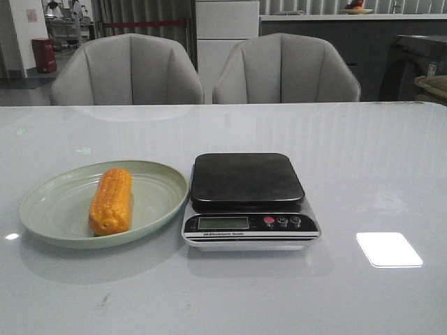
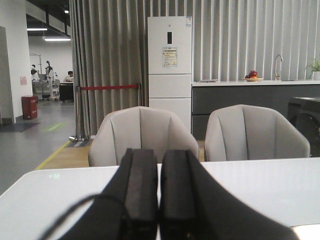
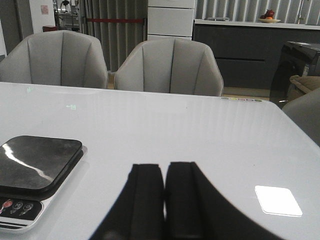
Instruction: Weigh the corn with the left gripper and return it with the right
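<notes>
The orange-yellow corn (image 1: pixel 111 201) lies on a pale green plate (image 1: pixel 157 199) at the table's left in the front view. A kitchen scale (image 1: pixel 248 202) with a bare black platform stands just right of the plate; its corner also shows in the right wrist view (image 3: pixel 37 175). Neither arm shows in the front view. My left gripper (image 2: pixel 159 152) is shut and empty, held above the table and facing the chairs. My right gripper (image 3: pixel 164 166) is shut and empty, over the table to the right of the scale. The corn is hidden in both wrist views.
Two grey chairs (image 1: pixel 129 70) (image 1: pixel 285 68) stand behind the table's far edge. A bright square of reflected light (image 1: pixel 388 249) lies on the tabletop right of the scale. A white fridge (image 2: pixel 169 65) and a dark counter stand far behind.
</notes>
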Controlling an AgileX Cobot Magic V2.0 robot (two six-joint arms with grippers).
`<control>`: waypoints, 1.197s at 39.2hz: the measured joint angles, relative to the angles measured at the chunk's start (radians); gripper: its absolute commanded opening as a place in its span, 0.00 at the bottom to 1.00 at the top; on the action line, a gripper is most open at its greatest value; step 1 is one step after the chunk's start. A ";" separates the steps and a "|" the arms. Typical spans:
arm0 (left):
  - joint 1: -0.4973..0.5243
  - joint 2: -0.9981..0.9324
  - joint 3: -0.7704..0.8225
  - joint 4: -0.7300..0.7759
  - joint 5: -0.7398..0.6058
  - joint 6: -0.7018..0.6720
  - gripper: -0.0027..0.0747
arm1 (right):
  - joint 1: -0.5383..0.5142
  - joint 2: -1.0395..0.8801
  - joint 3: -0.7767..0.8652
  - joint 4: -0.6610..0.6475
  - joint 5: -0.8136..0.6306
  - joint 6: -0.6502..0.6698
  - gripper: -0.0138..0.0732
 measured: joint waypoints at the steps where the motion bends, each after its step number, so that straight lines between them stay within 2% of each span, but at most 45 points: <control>1: 0.000 0.022 -0.029 0.000 0.029 0.000 0.19 | 0.000 0.000 0.000 0.000 0.000 0.000 0.35; 8: 0.000 0.162 -0.179 -0.008 0.253 0.000 0.19 | 0.000 0.000 0.000 0.000 0.000 0.000 0.35; 13: 0.000 0.229 -0.211 -0.017 0.382 0.000 0.19 | 0.000 0.000 0.000 0.000 0.000 0.000 0.35; 26: -0.004 0.263 -0.194 -0.019 0.422 0.000 0.21 | 0.000 0.000 0.000 0.000 0.000 0.000 0.35; 29: -0.019 0.263 -0.194 -0.019 0.422 0.000 0.27 | 0.000 0.000 0.000 0.000 0.000 0.000 0.35; 31: -0.034 0.267 -0.194 -0.019 0.427 0.000 0.36 | 0.000 0.000 0.000 0.000 0.000 0.000 0.35; 36: -0.070 0.309 -0.213 -0.019 0.471 0.000 0.64 | 0.000 0.000 0.000 0.000 0.000 0.000 0.35; 39: -0.093 0.358 -0.244 -0.019 0.492 0.000 0.76 | 0.000 0.000 0.000 0.000 0.000 0.000 0.35; 41: -0.108 0.399 -0.267 -0.019 0.501 0.000 0.79 | 0.000 0.000 0.000 0.000 0.000 0.000 0.35; 47: -0.148 0.545 -0.334 -0.048 0.519 0.000 0.78 | 0.000 0.000 0.000 0.000 0.000 0.000 0.35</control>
